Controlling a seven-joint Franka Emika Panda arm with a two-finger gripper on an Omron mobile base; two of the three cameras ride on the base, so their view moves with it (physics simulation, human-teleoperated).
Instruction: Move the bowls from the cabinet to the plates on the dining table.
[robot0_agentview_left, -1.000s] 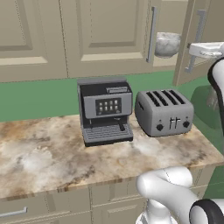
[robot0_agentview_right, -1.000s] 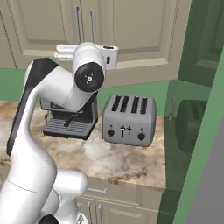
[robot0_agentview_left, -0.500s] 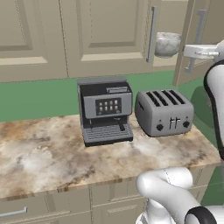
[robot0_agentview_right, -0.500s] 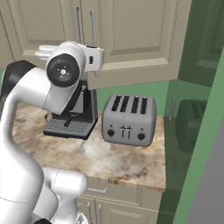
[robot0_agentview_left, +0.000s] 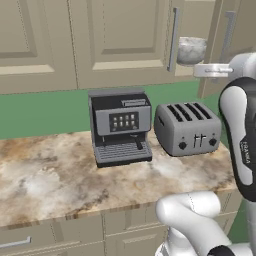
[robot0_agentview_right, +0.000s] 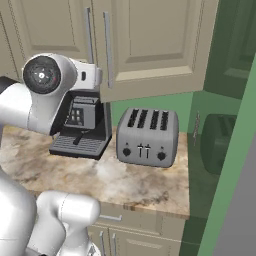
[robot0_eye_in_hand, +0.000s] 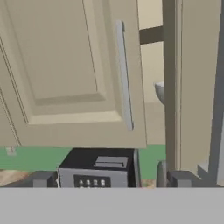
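Looking along the hand view, the gripper (robot0_eye_in_hand: 109, 179) has its two dark fingertips (robot0_eye_in_hand: 43, 178) spread wide apart with nothing between them, so it's released and holding nothing. Straight ahead of it is the cabinet (robot0_eye_in_hand: 65, 74), whose closed left door has a long silver bar handle (robot0_eye_in_hand: 124, 74), and to the right the other door (robot0_eye_in_hand: 192, 83) stands swung open edge-on. In the gap between the two doors you can just catch the rim of the pale marbled bowl (robot0_eye_in_hand: 160, 91) sitting on the beige shelf (only a sliver, the rest is hidden by the open door). The left base view shows that bowl (robot0_agentview_left: 191, 50) more clearly, up on the shelf between the closed door's handle (robot0_agentview_left: 173, 39) and the open door (robot0_agentview_left: 227, 45), well above the counter. I can't make out the brown bowl from these angles. Below the cabinet, on the marbled counter (robot0_agentview_left: 60, 175), a black coffee machine (robot0_agentview_left: 120, 126) stands just beside a silver four-slot toaster (robot0_agentview_left: 187, 128), apart but close. In the right base view the arm's round joint (robot0_agentview_right: 45, 75) is raised in front of the cabinet handles (robot0_agentview_right: 107, 55), with the toaster (robot0_agentview_right: 148, 136) off to its right.
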